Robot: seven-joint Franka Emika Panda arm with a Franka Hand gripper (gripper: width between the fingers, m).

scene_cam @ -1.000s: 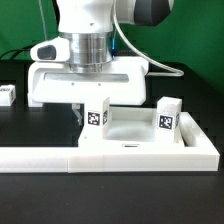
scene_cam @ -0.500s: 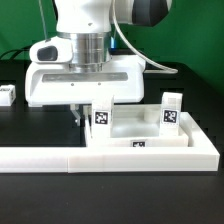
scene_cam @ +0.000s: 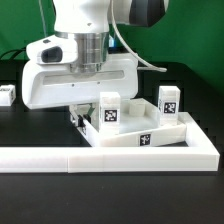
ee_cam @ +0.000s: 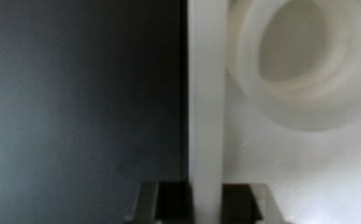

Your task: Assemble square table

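The square table top [scene_cam: 122,140], a white slab with a raised rim, lies against the white L-shaped barrier [scene_cam: 60,158]. Two tagged white legs stand up from it, one near the gripper [scene_cam: 110,112] and one at the exterior view's right [scene_cam: 169,105]. My gripper [scene_cam: 78,116] is shut on the slab's rim at its side on the exterior view's left. In the wrist view the rim [ee_cam: 205,110] runs between my dark fingers [ee_cam: 161,204], the gripper [ee_cam: 205,203] is closed on it, and a round corner socket [ee_cam: 294,58] shows beside it.
A loose tagged white leg [scene_cam: 7,95] lies on the black table at the exterior view's far left. The barrier's long arm runs along the front, and its short arm [scene_cam: 205,140] closes off the exterior view's right.
The slab has turned on the table with my gripper on its rim. Its near edge now sits at an angle, and both legs have shifted. The hand has moved slightly to the exterior view's left.
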